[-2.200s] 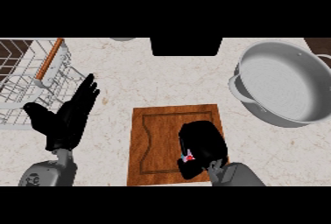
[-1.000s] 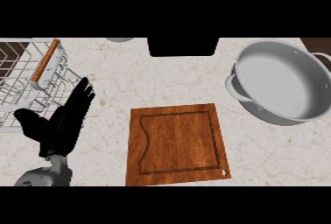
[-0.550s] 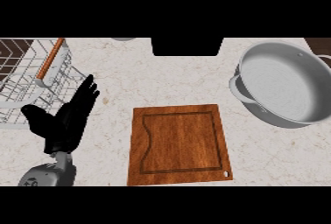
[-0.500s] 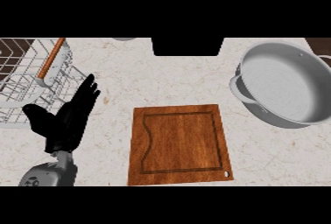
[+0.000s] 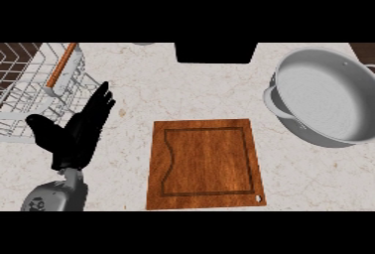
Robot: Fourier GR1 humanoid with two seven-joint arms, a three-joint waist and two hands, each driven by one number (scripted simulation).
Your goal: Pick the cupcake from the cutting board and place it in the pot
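Board (image 5: 204, 163) lay bare; pot (image 5: 326, 94) held nothing visible; cupcake and right hand unseen. Left hand (image 5: 77, 131) rested open. Release low over the pot's centre.

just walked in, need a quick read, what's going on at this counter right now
Nothing is being handled in view. The wooden cutting board lies bare on the counter, with no cupcake in view, and the grey pot at the right shows nothing inside. The left robot hand rests open beside the wire dish rack. The right robot hand is out of view.
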